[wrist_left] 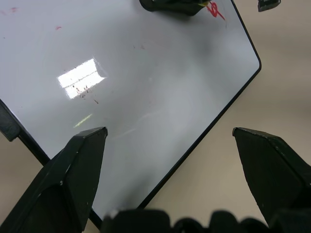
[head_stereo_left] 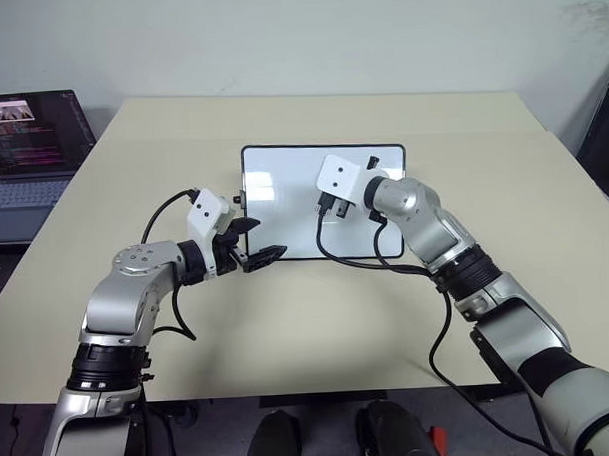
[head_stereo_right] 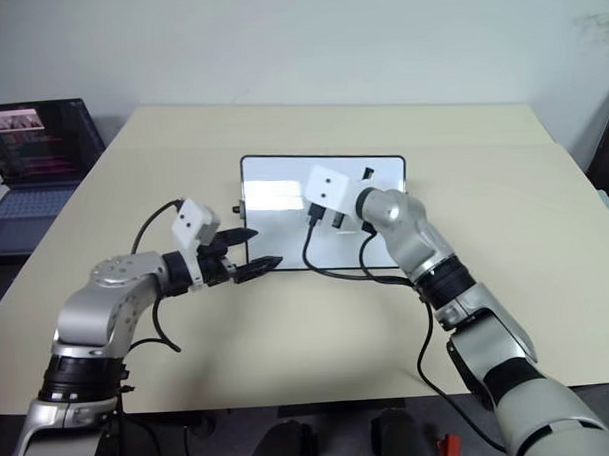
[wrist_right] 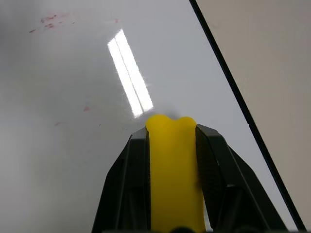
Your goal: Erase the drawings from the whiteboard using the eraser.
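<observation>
The right gripper (wrist_right: 171,145) is clamped on the yellow eraser (wrist_right: 172,170) and hangs over the middle of the whiteboard (head_stereo_left: 283,174) on the table (head_stereo_left: 318,328), so the wiping step looks underway; the left gripper (wrist_left: 170,141) stands wide open and empty at the board's near left corner. One red drawing (wrist_left: 216,9) shows beside the eraser, so next I judge the eraser must press down and sweep across it. Elsewhere only faint red specks (wrist_right: 51,20) show, and the right arm hides part of the board, so I cannot tell whether other drawings are left.
</observation>
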Controlling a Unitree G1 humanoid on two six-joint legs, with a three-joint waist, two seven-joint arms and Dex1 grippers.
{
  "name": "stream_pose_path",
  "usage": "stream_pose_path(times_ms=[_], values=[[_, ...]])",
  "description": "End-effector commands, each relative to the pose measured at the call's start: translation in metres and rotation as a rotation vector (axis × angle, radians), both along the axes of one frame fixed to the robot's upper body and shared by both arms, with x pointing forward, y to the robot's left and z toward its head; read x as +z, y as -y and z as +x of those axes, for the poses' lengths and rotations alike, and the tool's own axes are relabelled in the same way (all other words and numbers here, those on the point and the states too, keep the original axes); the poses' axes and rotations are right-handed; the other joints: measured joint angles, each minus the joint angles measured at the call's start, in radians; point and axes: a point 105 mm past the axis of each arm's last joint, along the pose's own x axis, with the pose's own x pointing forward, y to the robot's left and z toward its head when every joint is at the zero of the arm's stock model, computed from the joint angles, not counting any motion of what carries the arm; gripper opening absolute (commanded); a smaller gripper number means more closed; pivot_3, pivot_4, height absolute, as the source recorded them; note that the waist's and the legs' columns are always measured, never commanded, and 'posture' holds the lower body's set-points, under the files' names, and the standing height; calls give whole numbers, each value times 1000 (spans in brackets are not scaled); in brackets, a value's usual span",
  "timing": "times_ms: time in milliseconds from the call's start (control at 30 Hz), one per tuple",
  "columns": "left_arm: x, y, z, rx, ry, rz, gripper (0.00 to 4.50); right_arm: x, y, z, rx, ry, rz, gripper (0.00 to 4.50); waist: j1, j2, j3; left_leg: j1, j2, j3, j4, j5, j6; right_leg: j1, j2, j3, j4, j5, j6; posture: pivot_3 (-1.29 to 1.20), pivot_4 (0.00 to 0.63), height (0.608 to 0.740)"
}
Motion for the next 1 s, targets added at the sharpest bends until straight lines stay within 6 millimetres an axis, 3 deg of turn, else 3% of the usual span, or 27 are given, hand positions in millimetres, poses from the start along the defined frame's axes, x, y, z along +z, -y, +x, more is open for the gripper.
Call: stream_pose_path(times_ms=[33, 167, 267, 467, 700, 833, 900, 1000], values=[[13, 4, 0, -19, 46, -15, 4500, -1, -11, -4, 36, -7, -22, 979, -3, 0, 0, -1, 0, 0, 0, 0, 0, -1, 0, 0, 0, 0, 0, 0, 150, 740], [13, 3, 0, -18, 45, -15, 4500, -37, -17, -20, 109, -153, -128, 979, -2, 0, 0, -2, 0, 0, 0, 0, 0, -3, 0, 0, 0, 0, 0, 0, 150, 740], [13, 3, 0, -16, 44, -16, 4500, -46, -15, -25, 119, -188, -155, 979, -1, 0, 0, -2, 0, 0, 0, 0, 0, -2, 0, 0, 0, 0, 0, 0, 150, 740], [12, 4, 0, -19, 40, -15, 4500, -9, -17, -6, 38, -34, -42, 979, -1, 0, 0, -1, 0, 0, 0, 0, 0, -2, 0, -1, 1, 0, 0, 0, 150, 740], [12, 5, 0, -26, 41, -16, 4500, -15, -23, -8, 55, -75, -32, 979, -1, 0, 0, -2, 0, 0, 0, 0, 0, -2, 0, 0, 0, 0, 0, 0, 150, 740], [13, 5, 0, -28, 42, -15, 4500, -39, -23, -22, 112, -200, -100, 979, 0, 0, 0, -2, 0, -1, 0, 0, 0, -2, 0, -1, 0, 0, 0, 0, 150, 740], [13, 5, 0, -28, 43, -16, 4500, -38, -21, -22, 105, -200, -76, 979, -1, 0, 0, -2, 0, -1, 0, 0, 0, -2, 0, -1, 0, 0, 0, 0, 150, 740], [13, 6, 0, -30, 45, -17, 4500, -15, -18, -17, 60, -156, 82, 979, 0, 0, 0, -2, 0, -1, 0, 0, 0, -2, 0, -1, 0, 0, 0, 0, 150, 740]])
